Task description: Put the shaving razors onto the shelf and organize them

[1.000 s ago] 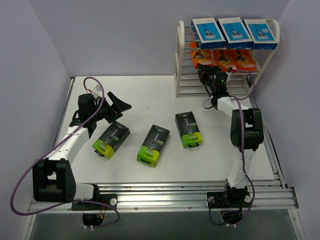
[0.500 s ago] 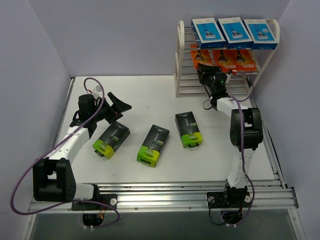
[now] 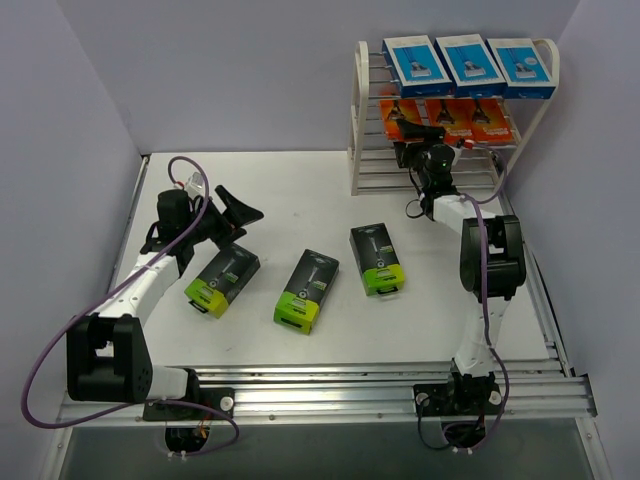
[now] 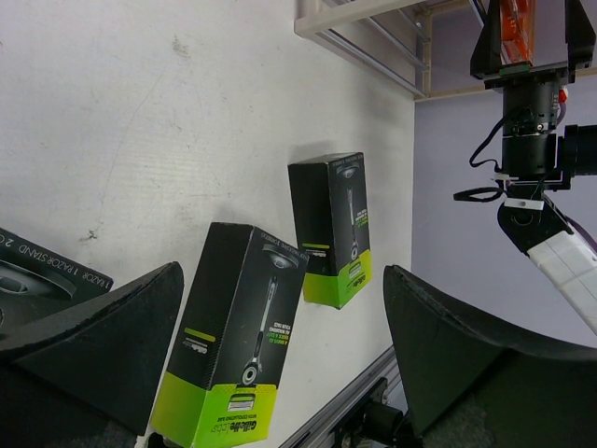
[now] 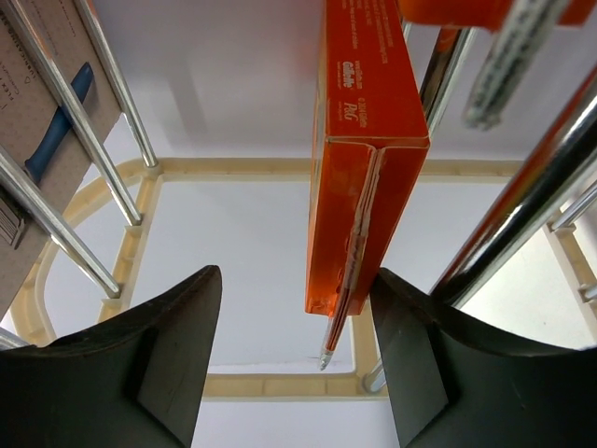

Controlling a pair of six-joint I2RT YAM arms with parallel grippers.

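Right arm (image 3: 487, 255) stretched to shelf (image 3: 356, 110), fingers (image 5: 168, 355) apart

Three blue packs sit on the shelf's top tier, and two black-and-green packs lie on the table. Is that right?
Not quite. Three black-and-green packs lie on the table, not two; the top external view shows all three. The three blue packs do sit on the shelf's top tier.

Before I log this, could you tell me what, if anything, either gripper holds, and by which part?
Nothing is held: the right gripper stands open around the end of the orange pack; the left gripper is open.
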